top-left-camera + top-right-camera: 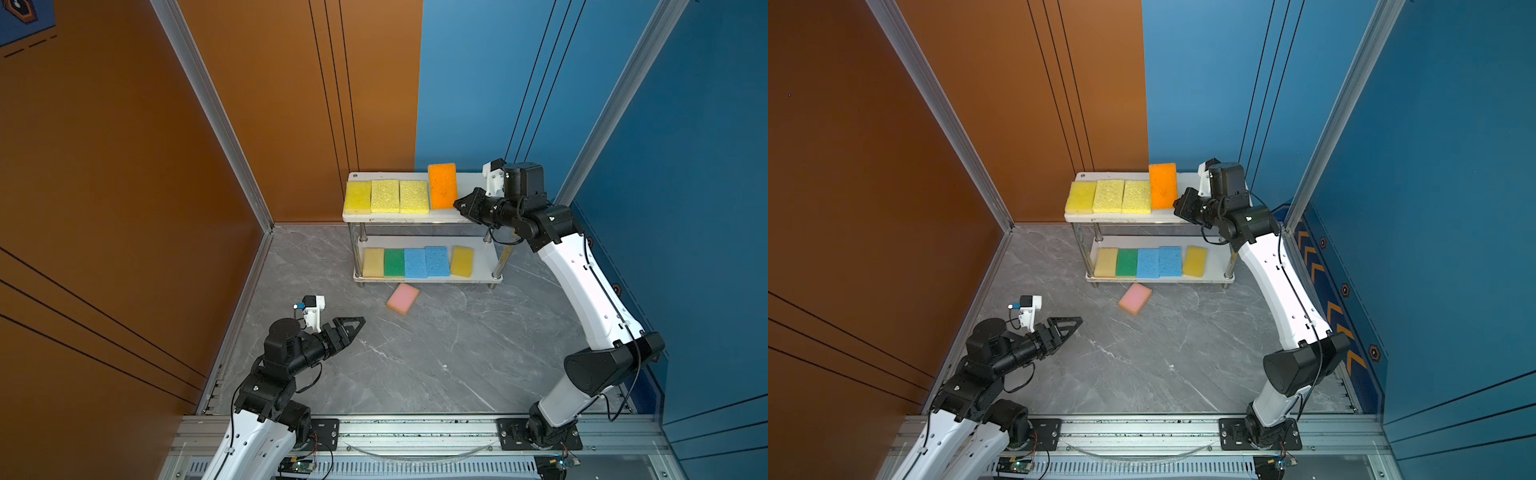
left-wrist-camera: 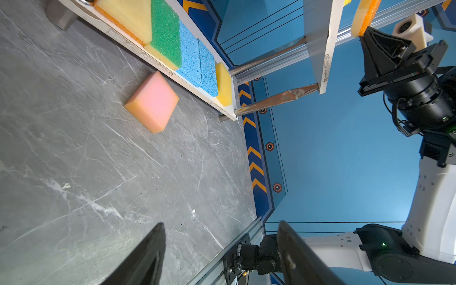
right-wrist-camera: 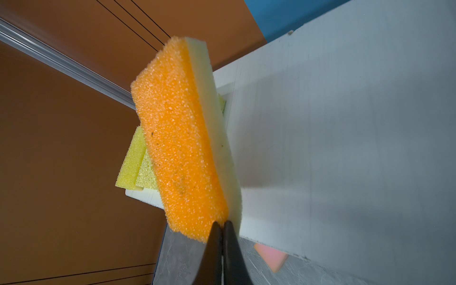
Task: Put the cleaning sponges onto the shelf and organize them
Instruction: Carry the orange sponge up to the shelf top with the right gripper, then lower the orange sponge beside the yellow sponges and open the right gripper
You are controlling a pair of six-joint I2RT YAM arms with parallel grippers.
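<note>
A pink rectangular foam sponge (image 2: 153, 101) lay on the grey marbled desk (image 2: 98, 185) just beside the white two-tier shelf (image 2: 318, 37), whose lower board carried yellow, green and blue foam sponges (image 2: 187, 49). The left hand (image 2: 220, 224) gaped, well apart from it.

Ten sponges (image 1: 403, 298), perhaps five yellowish, one two-tier shelf (image 1: 395, 217)

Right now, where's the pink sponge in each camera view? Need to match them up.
Top view: pink sponge lies on the floor, just in front of the shelf.
Top view: same spot, just in front of the shelf.
Left wrist: on the floor, beside the lower board.
Right wrist: only a corner shows, past the edge of the top board.
Shared landmark: the shelf.
</note>
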